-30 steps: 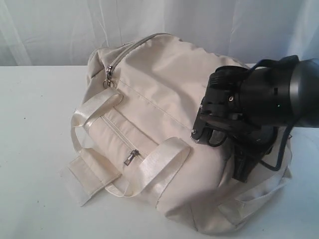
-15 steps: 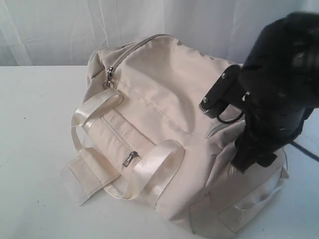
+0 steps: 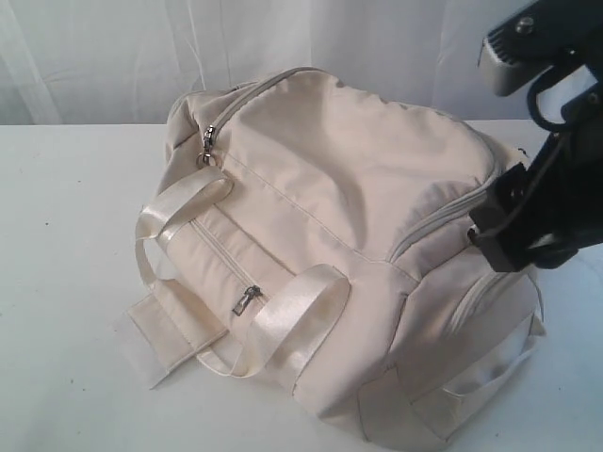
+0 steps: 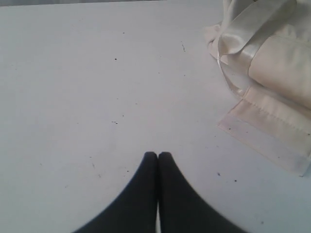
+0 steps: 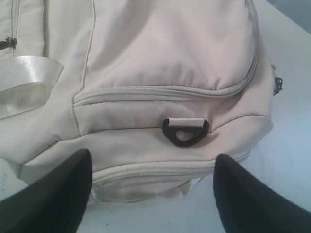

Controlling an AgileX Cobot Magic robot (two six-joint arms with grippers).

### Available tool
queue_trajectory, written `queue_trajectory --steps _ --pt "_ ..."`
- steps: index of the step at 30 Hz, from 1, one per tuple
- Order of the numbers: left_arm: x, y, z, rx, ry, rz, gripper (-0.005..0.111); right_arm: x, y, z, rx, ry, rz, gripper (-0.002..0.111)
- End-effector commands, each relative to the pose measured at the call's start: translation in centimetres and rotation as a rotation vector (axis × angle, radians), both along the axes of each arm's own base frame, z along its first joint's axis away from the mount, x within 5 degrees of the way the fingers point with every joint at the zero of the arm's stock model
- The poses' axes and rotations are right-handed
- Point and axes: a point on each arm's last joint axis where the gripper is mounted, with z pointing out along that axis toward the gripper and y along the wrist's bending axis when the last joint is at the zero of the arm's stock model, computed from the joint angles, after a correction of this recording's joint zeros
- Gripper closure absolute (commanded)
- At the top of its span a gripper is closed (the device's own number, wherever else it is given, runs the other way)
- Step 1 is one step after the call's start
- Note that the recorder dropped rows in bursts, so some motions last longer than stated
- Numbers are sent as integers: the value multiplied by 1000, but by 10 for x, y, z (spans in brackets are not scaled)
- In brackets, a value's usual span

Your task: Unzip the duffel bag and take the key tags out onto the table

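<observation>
The cream duffel bag [image 3: 330,207] lies on the white table [image 3: 66,245], and every zip that shows is closed. One metal pull [image 3: 207,137] sits at the top zip's end, another [image 3: 248,299] on the front pocket. The key tags are hidden. My right gripper [image 5: 151,156] is open and hovers above the bag's end panel [image 5: 160,58], with a zipped pocket [image 5: 165,170] and a black D-ring [image 5: 185,131] between its fingers. In the exterior view the right arm [image 3: 537,202] hangs over the bag's right end. My left gripper [image 4: 158,155] is shut on nothing, over bare table [image 4: 97,73].
Pale webbing straps [image 3: 292,320] loop over the bag's front. A flat fabric flap [image 4: 272,131] and a strap [image 4: 243,39] lie on the table near the left gripper. A white curtain [image 3: 113,47] hangs behind the table.
The right arm has lifted up and swung right off the bag, uncovering its right end and side zip. The bag has settled slightly.
</observation>
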Motion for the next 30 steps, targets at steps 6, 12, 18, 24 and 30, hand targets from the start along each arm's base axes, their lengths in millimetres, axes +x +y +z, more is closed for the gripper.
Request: queue_trajectory --steps 6,12,18,24,30 --pt "0 1 -1 102 -12 -28 107 -4 -1 -3 37 -20 25 43" --pt "5 3 30 66 -355 24 107 -4 -1 -3 38 -16 23 43" --pt "-2 11 66 -436 -730 105 107 -4 -1 -3 40 -18 24 43" --pt "48 2 101 -456 -231 135 107 -4 0 -3 51 -17 27 43" --pt "143 -23 142 -141 325 -112 107 -4 0 -3 53 -19 28 43"
